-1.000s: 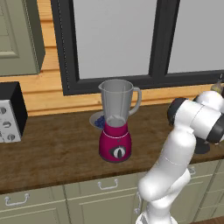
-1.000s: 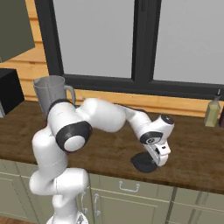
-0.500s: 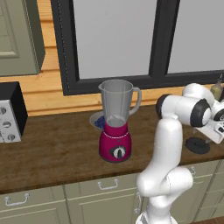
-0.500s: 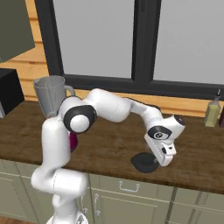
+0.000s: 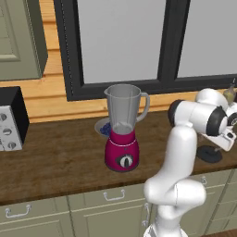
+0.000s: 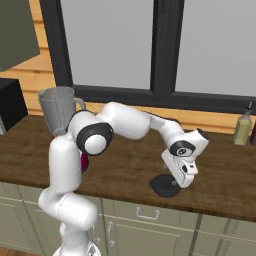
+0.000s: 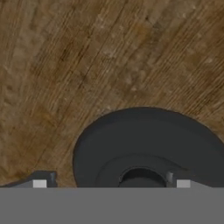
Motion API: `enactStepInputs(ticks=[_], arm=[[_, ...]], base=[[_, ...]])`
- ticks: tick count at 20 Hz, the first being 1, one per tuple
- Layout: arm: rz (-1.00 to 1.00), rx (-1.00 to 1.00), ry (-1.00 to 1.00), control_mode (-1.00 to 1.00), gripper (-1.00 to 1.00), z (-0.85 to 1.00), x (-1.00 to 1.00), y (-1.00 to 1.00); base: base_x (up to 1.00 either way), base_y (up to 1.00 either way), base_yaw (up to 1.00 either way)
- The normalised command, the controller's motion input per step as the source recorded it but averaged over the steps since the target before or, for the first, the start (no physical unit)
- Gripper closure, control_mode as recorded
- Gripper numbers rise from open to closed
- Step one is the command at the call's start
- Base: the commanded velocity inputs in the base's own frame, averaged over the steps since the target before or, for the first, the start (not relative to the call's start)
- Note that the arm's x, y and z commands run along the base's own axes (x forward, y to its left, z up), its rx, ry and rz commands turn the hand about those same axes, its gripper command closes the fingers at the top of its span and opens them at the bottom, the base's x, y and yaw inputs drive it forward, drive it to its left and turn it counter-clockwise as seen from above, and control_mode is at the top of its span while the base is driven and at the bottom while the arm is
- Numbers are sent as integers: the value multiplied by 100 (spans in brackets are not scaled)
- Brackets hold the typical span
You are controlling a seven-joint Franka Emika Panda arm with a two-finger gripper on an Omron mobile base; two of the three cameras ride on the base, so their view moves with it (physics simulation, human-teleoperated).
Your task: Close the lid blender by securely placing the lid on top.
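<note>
Lying flat on the dark wooden surface (image 6: pixel 125 172), near its front edge and well off to the right, the small black round lid with a raised centre knob (image 6: pixel 165 186) rests knob-up, which leaves that knob free as the natural thing to pinch. The tall blender with a magenta base and clear grey tapered jar (image 5: pixel 122 127) stands upright well apart from it, farther left and a little farther back, its jar mouth uncovered; so the lid has not yet been carried over, and the pickup looks like the step in hand.

The white arm reaches far out to the right from its base, elbow bent and forearm sloping downward, with the wrist turned so the gripper (image 6: pixel 176 184) points down at the lid. In the hand view the lid (image 7: pixel 148 148) sits low and slightly right of centre, the two tips flanking the knob on either side with a gap between them: the jaws stand apart around the knob and do not appear to clamp it. Whether the tips touch the disc cannot be told.
</note>
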Motion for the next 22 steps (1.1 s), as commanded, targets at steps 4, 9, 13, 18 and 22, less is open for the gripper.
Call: enactStepInputs(ticks=[4, 9, 13, 18, 22], arm=[[-4, -12, 4, -100, -100, -23, -29, 35], [-7, -7, 0, -100, -100, -9, -33, 0], [-6, -5, 0, -100, -100, -3, -45, 0], [0, -2, 0, -100, -100, 0, -17, 13], [-2, -1, 0, -100, -100, -1, 33, 1]], base=[[0, 0, 0], [0, 0, 0], [0, 0, 0], [0, 0, 0], [0, 0, 0]])
